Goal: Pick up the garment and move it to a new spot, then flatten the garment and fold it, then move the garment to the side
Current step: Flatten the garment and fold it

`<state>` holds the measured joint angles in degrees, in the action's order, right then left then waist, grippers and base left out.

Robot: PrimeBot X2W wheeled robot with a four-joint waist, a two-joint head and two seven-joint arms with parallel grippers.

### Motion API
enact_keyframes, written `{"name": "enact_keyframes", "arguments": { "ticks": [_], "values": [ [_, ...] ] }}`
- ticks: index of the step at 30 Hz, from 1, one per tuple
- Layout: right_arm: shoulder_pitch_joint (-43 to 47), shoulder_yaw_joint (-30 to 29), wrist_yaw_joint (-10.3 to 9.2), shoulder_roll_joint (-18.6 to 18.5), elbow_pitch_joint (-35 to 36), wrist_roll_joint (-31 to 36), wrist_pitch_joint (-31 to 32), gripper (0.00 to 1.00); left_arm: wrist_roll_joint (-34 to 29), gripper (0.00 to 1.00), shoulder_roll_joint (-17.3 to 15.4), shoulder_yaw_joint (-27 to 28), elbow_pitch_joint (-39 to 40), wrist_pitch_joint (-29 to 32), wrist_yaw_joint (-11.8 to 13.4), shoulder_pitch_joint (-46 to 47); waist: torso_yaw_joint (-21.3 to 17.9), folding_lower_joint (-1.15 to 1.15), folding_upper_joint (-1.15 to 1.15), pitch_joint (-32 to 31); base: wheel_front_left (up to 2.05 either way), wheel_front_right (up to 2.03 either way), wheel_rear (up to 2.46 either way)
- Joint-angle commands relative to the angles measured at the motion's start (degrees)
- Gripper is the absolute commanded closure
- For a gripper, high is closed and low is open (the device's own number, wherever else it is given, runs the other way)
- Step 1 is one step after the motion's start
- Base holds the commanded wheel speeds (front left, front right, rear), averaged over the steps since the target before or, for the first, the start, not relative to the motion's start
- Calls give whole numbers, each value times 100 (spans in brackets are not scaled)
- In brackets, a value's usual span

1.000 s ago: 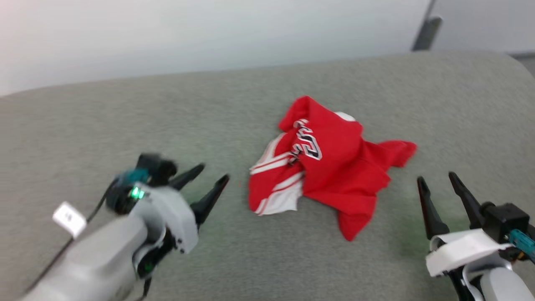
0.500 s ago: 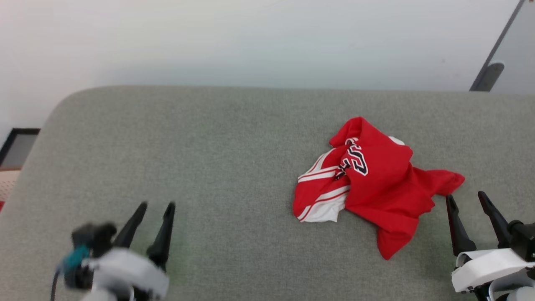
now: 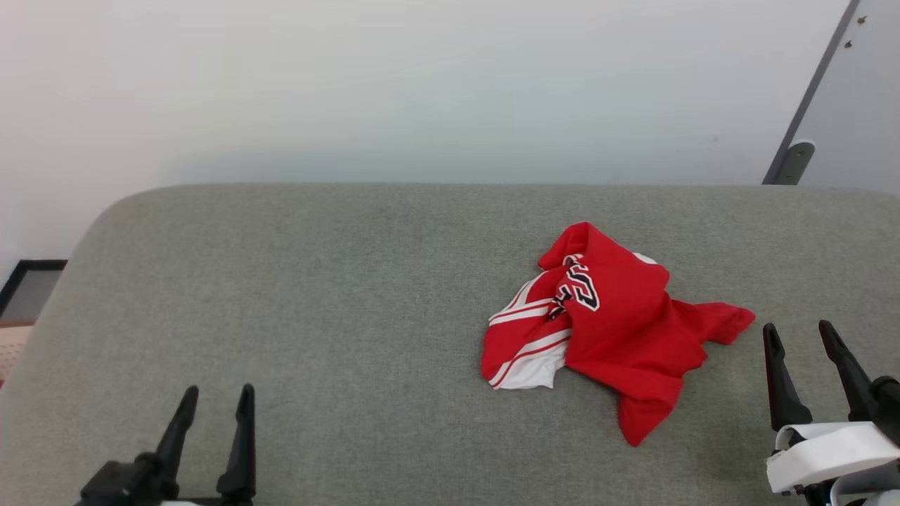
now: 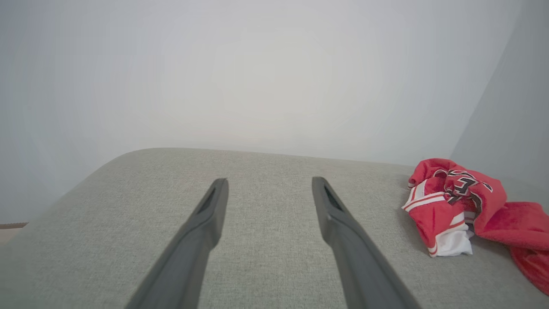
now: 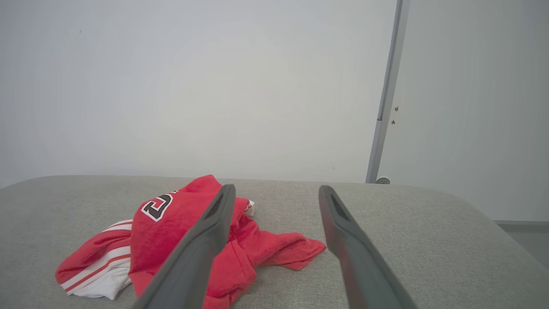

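Now that the left gripper (image 3: 219, 388) has pulled far back, the garment (image 3: 612, 323) lies crumpled and alone on the grey cushion (image 3: 316, 281), near the right gripper (image 3: 796, 326). Both grippers are spread apart and empty, so lifting hasn't started

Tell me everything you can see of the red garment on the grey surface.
The garment is a bright red jersey with white panels, red-and-white stripes and black-and-white block letters, in soft-looking fabric. It lies crumpled in a loose heap, unfolded, right of centre on the grey padded surface, which alone touches it. The open right gripper stands near its right corner, apart from it.
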<state>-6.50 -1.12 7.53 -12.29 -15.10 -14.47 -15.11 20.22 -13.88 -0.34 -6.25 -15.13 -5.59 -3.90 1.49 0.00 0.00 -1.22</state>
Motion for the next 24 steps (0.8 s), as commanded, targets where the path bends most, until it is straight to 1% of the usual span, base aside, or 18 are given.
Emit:
{"name": "enact_keyframes", "arguments": {
  "ticks": [1,3,10,14,18,22,24],
  "values": [
    [40,-6,-8,23,30,20,-5,0,-103,0,75,92,49,-1,-54,-102,-35,0,0,-7,0,0,0],
    [65,-17,-8,44,34,25,-4,0,-198,0,200,195,70,-1,-77,-152,-57,0,0,1,0,0,0],
    [78,-7,-8,60,-12,55,-5,0,-434,0,436,326,27,-1,-155,-170,-60,0,0,40,0,0,0],
    [-4,130,-8,-41,-119,7,-1,0,-495,0,537,307,25,-2,-186,-133,-26,0,0,84,0,0,0],
    [-526,452,-8,-372,-297,-184,407,0,-568,0,642,210,106,-2,-187,-2,70,0,0,337,0,0,0],
    [-1333,839,-8,-933,-413,-459,1024,0,-710,0,785,52,179,-2,-192,272,306,0,0,748,0,0,0],
    [-1790,1071,-8,-1282,-488,-569,1407,0,-752,0,851,-52,195,-2,-192,404,454,0,0,934,0,0,0]
  ]
}}
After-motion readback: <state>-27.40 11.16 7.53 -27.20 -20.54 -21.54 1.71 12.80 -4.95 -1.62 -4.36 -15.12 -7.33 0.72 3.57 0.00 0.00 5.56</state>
